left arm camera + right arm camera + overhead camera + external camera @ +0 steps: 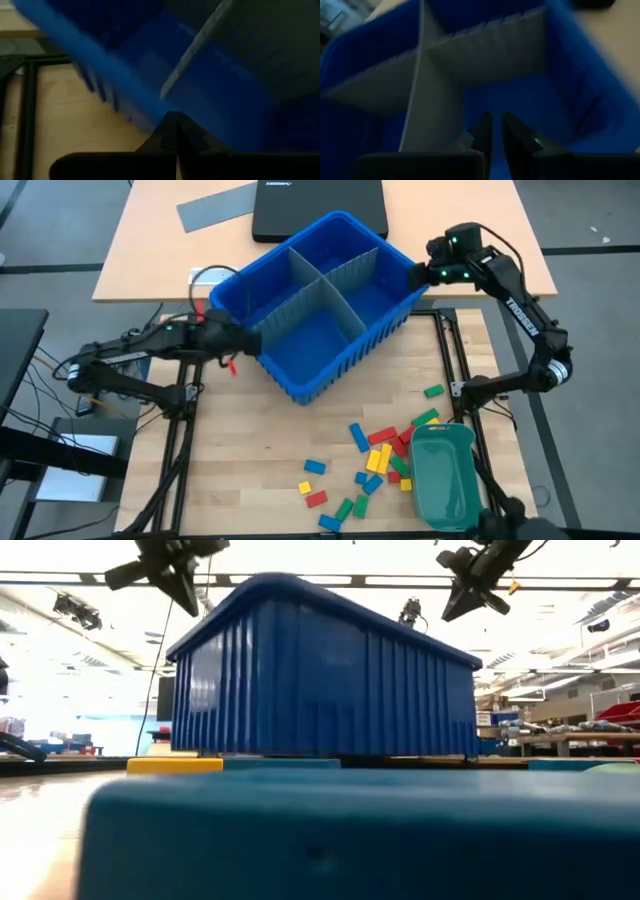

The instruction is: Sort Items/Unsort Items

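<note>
From above, the left claw [238,340] is shut just above the near-left rim of the blue divided bin [300,375] and the right claw [432,272] sits at its far-right rim, while the blocks [375,460] lie scattered on the table [250,470] beside the green tray [445,480]. The right wrist view shows that claw's fingers [482,132] slightly apart over the bin's grey divider [427,115], gripping nothing I can make out. The blocks look light, stiff and smooth, best pinched across their narrow sides.

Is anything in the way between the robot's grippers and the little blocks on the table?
Nothing visible blocks them. Both the left gripper and right gripper are at the blue bin; the blocks lie on open table beside the green tray.
</note>
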Action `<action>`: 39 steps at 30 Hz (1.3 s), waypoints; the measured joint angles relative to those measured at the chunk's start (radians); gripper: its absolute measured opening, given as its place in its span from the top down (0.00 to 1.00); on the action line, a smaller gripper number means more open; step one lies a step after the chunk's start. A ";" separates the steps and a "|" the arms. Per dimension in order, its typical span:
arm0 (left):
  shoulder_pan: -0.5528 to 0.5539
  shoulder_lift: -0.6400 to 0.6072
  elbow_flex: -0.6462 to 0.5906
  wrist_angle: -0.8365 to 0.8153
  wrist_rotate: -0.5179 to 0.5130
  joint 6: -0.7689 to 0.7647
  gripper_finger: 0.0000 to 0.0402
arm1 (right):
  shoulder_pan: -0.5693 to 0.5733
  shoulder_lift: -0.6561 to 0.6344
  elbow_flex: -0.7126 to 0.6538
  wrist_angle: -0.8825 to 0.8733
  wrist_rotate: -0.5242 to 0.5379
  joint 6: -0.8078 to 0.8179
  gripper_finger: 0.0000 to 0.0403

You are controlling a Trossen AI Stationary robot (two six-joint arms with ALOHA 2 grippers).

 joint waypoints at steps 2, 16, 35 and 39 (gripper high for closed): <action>0.001 -0.029 0.000 -0.007 0.005 -0.002 1.00 | -0.021 0.024 0.000 0.038 0.022 -0.018 0.86; 0.014 -0.046 -0.003 -0.404 0.177 -0.435 1.00 | -0.194 0.256 0.000 0.250 0.080 -0.171 0.91; 0.107 -0.015 -0.232 -0.144 0.205 -0.392 0.99 | -0.263 0.410 0.000 0.240 -0.140 -0.194 1.00; 0.162 -0.017 -0.232 -0.096 0.179 -0.297 0.99 | -0.262 0.386 0.000 0.166 -0.199 -0.192 1.00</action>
